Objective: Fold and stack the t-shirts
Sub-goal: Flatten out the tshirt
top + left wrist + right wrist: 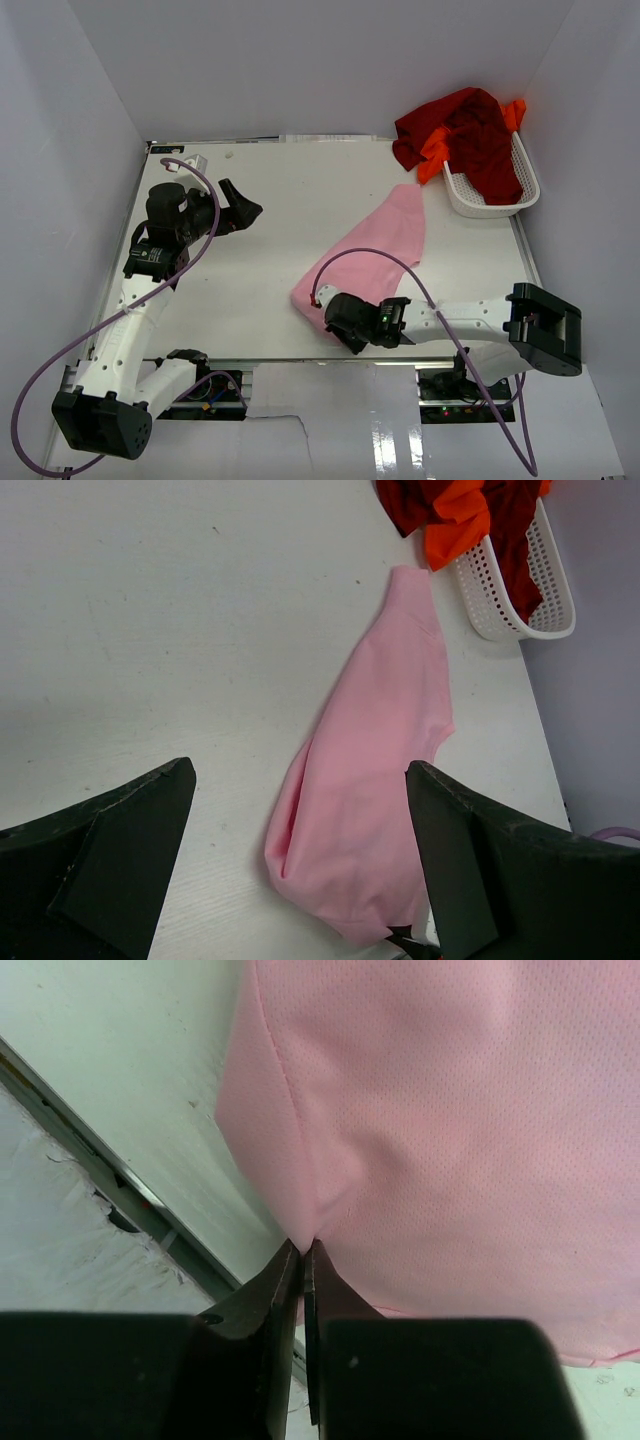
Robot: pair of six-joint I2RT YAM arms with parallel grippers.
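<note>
A light pink t-shirt (375, 245) lies in a long diagonal strip on the white table, from near the basket down to the front edge. My right gripper (338, 322) is shut on its near corner, and the right wrist view shows pink cloth (450, 1110) pinched between the closed tips (308, 1245). A dark red t-shirt (470, 130) and a bright orange t-shirt (437, 150) hang bunched in and over the white mesh basket (470, 200). My left gripper (243, 212) hovers open at the left, well apart from the pink t-shirt (370, 770).
The basket (500, 600) stands at the back right corner by the wall. White walls close in the table (260, 200) on three sides. A metal rail (150, 1210) runs along the front edge under the right gripper. Purple cables loop over both arms.
</note>
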